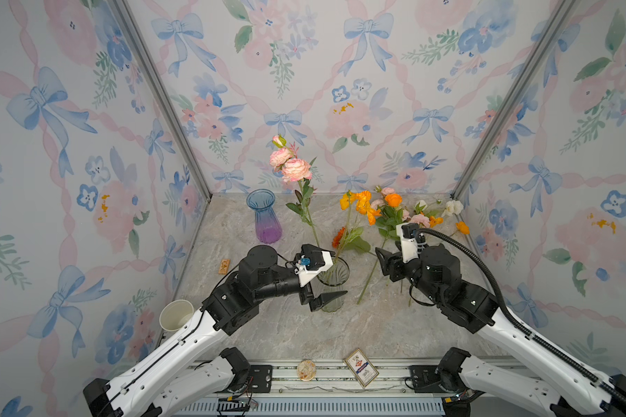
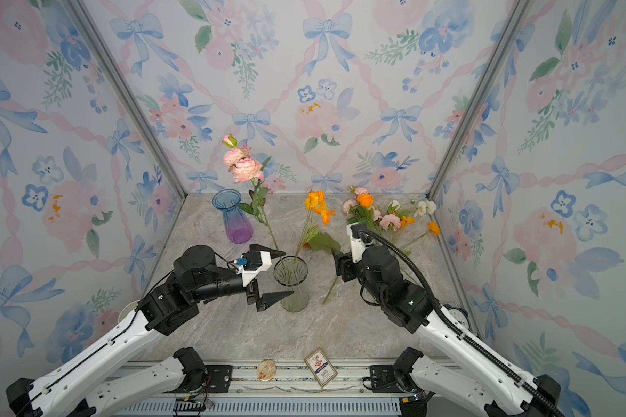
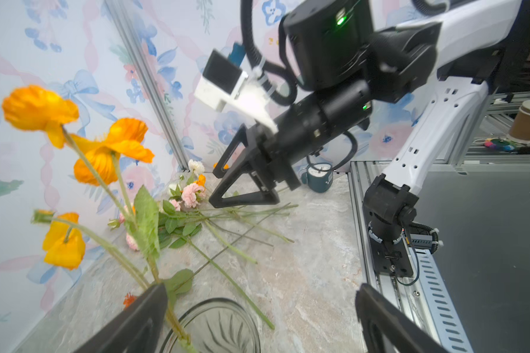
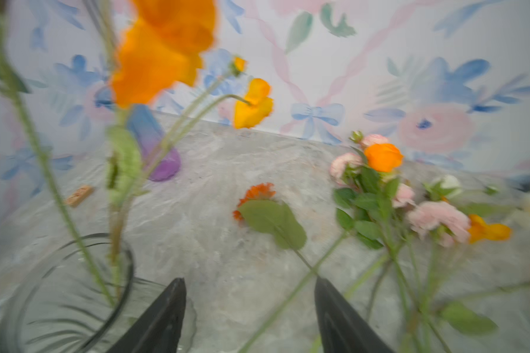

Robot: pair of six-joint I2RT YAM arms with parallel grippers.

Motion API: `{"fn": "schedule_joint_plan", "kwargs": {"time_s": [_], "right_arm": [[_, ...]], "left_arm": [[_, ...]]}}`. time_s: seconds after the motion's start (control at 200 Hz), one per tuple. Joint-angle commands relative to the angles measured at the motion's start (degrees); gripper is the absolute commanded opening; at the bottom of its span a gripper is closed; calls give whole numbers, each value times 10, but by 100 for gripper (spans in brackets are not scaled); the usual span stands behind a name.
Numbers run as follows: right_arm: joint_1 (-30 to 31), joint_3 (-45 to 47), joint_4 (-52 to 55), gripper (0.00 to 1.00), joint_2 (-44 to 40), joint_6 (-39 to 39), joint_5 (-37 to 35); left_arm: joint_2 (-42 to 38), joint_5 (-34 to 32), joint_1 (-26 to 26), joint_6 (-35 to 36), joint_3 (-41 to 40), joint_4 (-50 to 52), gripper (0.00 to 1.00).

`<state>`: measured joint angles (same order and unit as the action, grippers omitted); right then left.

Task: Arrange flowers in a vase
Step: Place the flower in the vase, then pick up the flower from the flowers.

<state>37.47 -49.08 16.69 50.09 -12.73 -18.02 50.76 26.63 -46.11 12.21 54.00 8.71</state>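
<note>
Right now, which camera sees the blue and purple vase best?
A top view: the blue and purple vase stands whole and sharp near the back wall. The right wrist view shows it blurred and partly hidden; the left wrist view misses it.

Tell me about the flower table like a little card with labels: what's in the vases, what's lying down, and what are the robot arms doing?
Clear vase: holds pink flowers and orange poppies, standing up
Blue-purple vase: no flowers in it, at the back
Loose flowers: a pile lying on the table, back right
Left end effector: open, one finger on each side of the clear vase
Right end effector: open, holding nothing, near the loose stems
</note>
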Motion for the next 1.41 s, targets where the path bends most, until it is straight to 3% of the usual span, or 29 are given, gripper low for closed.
{"fn": "schedule_joint_plan", "kwargs": {"time_s": [0.0, 0.16, 0.295, 0.5, 0.675, 0.82, 1.4], "right_arm": [[-108, 22, 98, 67, -8, -63, -9], [-269, 18, 99, 57, 82, -42, 73], [-351, 11, 17, 41, 189, -24, 153], [-351, -70, 27, 28, 344, 32, 95], [-355, -86, 35, 23, 408, 36, 89], [-359, -94, 56, 19, 433, 34, 72], [-360, -103, 64, 19, 497, 37, 75]], "left_arm": [[43, -57, -47, 31, 34, -6, 98], [153, -136, -107, 86, 95, -6, 98], [210, -134, -109, 80, 111, -8, 98], [185, -133, -119, 52, 17, -67, 98], [182, -135, -129, 50, 11, -79, 98], [177, -130, -129, 49, 8, -78, 98], [184, -136, -144, 53, 1, -79, 98]]}}
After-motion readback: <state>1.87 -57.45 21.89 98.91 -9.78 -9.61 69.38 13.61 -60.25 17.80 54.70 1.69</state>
